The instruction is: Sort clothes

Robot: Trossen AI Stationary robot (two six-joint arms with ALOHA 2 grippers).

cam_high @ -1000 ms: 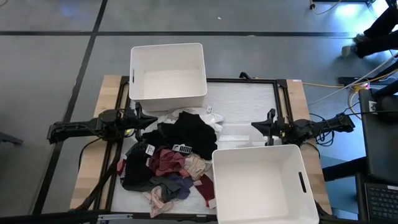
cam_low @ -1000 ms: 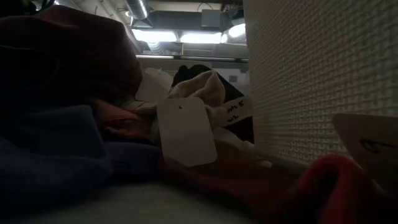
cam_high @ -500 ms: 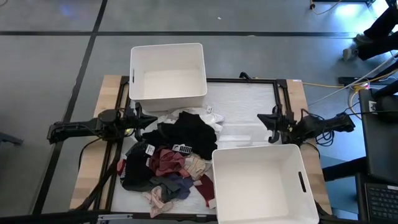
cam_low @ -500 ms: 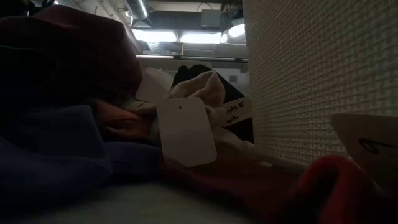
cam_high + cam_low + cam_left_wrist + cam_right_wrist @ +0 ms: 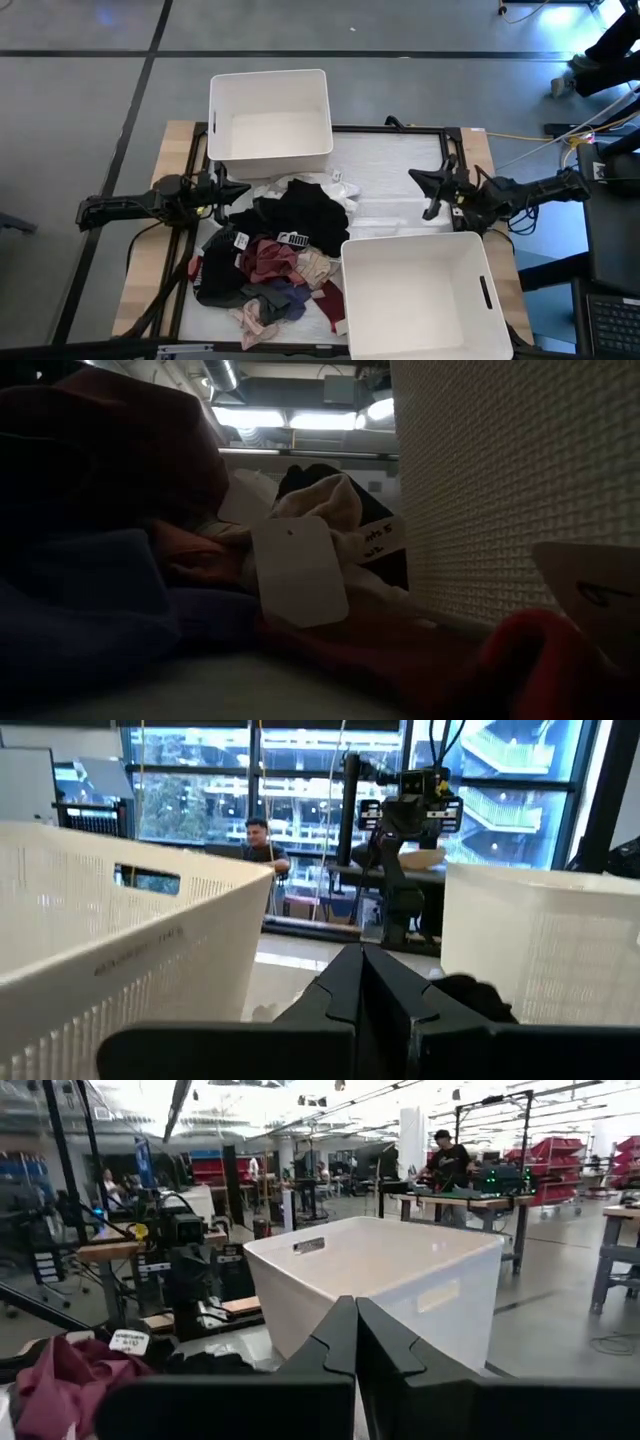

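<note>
The clothes (image 5: 275,260) lie in one loose heap on the counter (image 5: 395,170), toward 7 o'clock from its centre in the high view. A large black piece sits at the top of the heap, with white fabric along its edge, and maroon, beige, purple and pink pieces are tangled below it. One white bin (image 5: 270,120) stands at the counter's 11 o'clock edge, touching the heap's white fabric. The second white bin (image 5: 425,295) stands at 5 o'clock, right against the heap.

The left tool (image 5: 232,192) hovers at 9 o'clock beside the heap, its fingers pressed together and holding nothing. The right tool (image 5: 428,182) hangs at 3 o'clock over bare counter, just above the second bin's far rim, its fingers likewise pressed together and empty.

In the low view a white paper tag (image 5: 298,570) hangs among the garments; the dim light makes the fabrics around it hard to tell apart, perhaps dark maroon and blue.
</note>
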